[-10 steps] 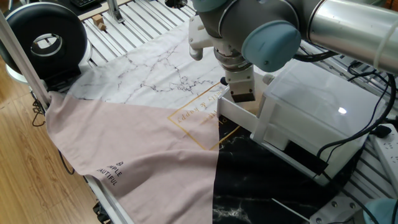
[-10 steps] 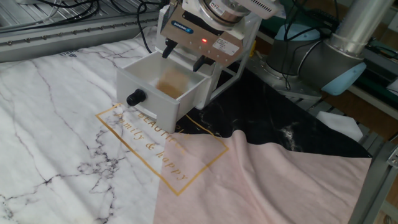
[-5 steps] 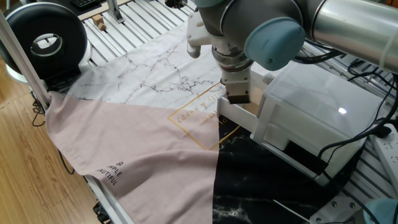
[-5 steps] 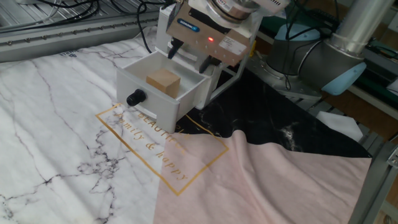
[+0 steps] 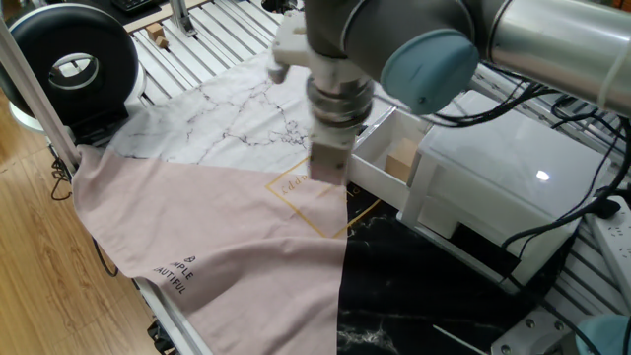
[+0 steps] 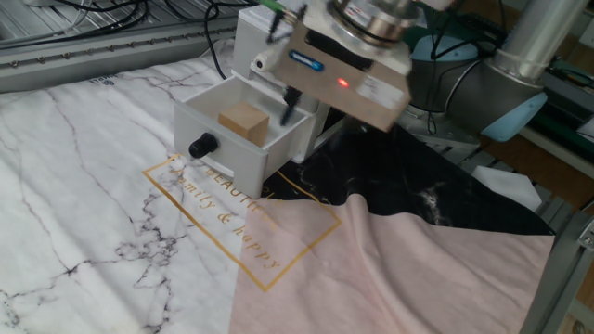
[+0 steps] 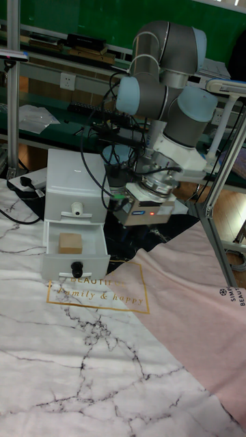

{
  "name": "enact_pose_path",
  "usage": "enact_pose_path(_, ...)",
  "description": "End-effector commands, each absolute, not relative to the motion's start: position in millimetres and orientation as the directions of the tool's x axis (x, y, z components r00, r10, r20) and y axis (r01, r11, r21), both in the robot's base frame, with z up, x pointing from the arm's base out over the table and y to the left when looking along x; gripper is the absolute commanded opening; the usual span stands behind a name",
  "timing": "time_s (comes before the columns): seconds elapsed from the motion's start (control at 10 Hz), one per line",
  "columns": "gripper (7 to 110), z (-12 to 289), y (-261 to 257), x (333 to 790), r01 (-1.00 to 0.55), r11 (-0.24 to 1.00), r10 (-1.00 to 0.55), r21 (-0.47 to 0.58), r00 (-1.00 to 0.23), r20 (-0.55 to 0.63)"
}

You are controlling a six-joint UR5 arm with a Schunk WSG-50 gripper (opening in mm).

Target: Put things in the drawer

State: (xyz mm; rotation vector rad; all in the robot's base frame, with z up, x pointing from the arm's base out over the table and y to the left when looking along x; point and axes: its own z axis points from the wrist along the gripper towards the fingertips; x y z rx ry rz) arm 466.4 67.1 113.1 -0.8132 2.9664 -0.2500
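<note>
The one wooden cube lies inside the open drawer, resting on its floor towards the cabinet, away from the front wall, so I judge that only closing is left. The gripper hangs to the side of the drawer and carries nothing; its fingers look blurred, so I cannot tell how wide they stand. I count one cube, one pulled-out drawer and one white cabinet.
</note>
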Motion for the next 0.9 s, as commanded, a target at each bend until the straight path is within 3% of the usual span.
enact_pose_path(0.0, 44, 119, 117, 475, -0.386, 0.916, -0.397, -0.107, -0.912, -0.107)
enact_pose_path(0.2, 44, 119, 116, 475, -0.289, 0.952, -0.300, -0.102, -0.947, -0.114)
enact_pose_path(0.4, 44, 120, 96, 469, -0.259, 0.951, -0.274, -0.168, -0.959, -0.074)
enact_pose_path(0.6, 44, 119, 96, 456, -0.275, 0.949, -0.281, -0.154, -0.959, -0.023)
enact_pose_path(0.8, 44, 120, 97, 464, -0.312, 0.936, -0.324, -0.161, -0.945, -0.049)
